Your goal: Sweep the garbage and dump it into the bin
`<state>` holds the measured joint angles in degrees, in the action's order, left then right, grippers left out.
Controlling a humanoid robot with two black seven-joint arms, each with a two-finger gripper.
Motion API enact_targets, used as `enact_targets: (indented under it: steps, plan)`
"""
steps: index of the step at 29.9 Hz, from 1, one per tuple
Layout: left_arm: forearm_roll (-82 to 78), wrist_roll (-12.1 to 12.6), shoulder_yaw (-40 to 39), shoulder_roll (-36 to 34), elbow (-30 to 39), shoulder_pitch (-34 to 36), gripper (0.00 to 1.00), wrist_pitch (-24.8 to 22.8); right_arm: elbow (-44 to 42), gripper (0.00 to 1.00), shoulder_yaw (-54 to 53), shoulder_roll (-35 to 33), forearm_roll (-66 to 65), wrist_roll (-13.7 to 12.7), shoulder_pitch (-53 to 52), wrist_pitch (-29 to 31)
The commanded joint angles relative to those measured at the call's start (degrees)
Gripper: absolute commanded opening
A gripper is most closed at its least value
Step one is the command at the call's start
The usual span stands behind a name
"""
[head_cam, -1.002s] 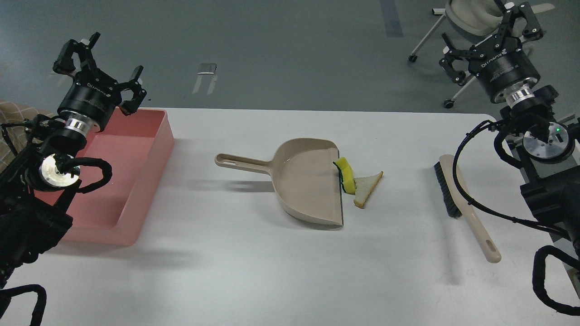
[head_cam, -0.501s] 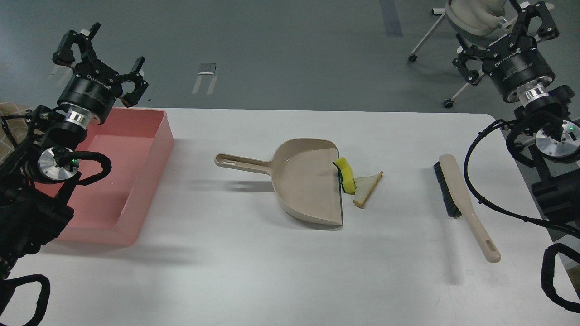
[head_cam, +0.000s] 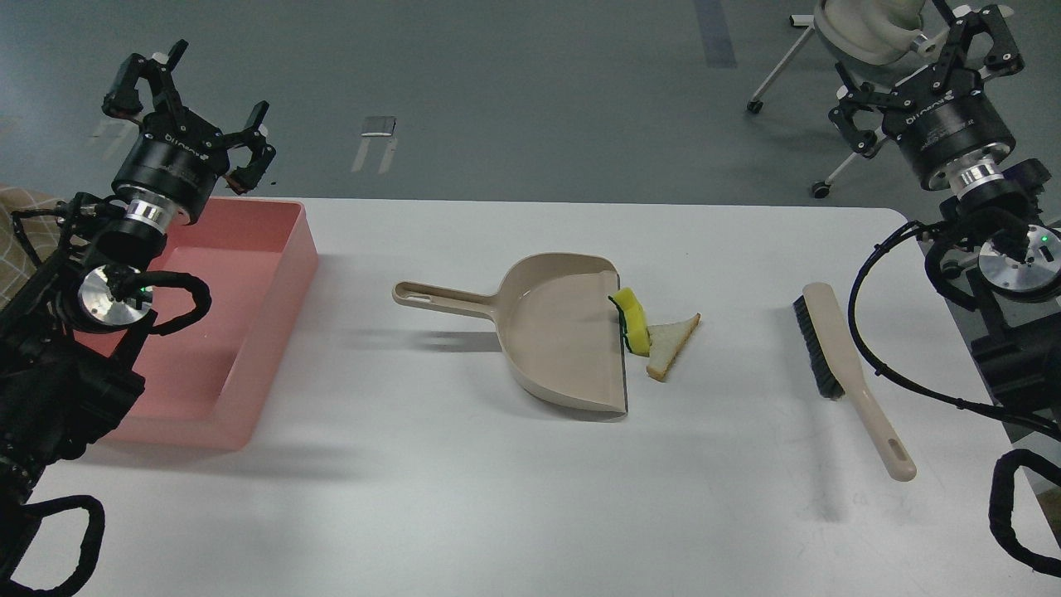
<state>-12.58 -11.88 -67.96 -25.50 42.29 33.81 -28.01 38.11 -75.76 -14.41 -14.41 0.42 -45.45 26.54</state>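
Observation:
The yellow sponge [head_cam: 635, 319] with its dark green side leans on the open lip of the beige dustpan [head_cam: 557, 332] at the table's middle. The triangular white bread slice [head_cam: 671, 343] lies flat just right of the sponge, touching it. The pink bin [head_cam: 278, 286] stands at the left of the table. My left gripper [head_cam: 196, 106] is open and empty, held in the air above the bin's far edge. My right gripper [head_cam: 922, 70] is open and empty, raised past the table's far right corner, far from the garbage.
A brush [head_cam: 844, 369] with black bristles and a beige handle lies on the white table [head_cam: 464, 497] right of the bread. The dustpan's handle points left toward the bin. A wheeled chair [head_cam: 854, 33] stands on the floor behind my right gripper.
My right gripper has moved right, away from the table. My left gripper has shifted slightly up and right. The garbage, dustpan and brush have not moved.

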Motion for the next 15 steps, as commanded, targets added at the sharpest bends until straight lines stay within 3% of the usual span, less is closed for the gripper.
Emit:
enact_targets:
  steps: [1,10,15]
  plan:
    - [-0.4,-0.4,0.4,-0.2,0.0,-0.1,0.98,0.0,-0.1,1.0,-0.1,0.0,0.0,0.2,0.0,-0.2]
    - [-0.5,0.1,0.9,-1.5,6.2,-5.2,0.98,0.0,0.3,1.0,-0.4,0.0,0.0,0.2,-0.1,0.0]
    - [-0.5,0.3,1.8,-9.3,19.5,-13.0,0.98,0.0,0.2,1.0,-0.3,-0.2,0.0,0.2,0.2,-0.1]
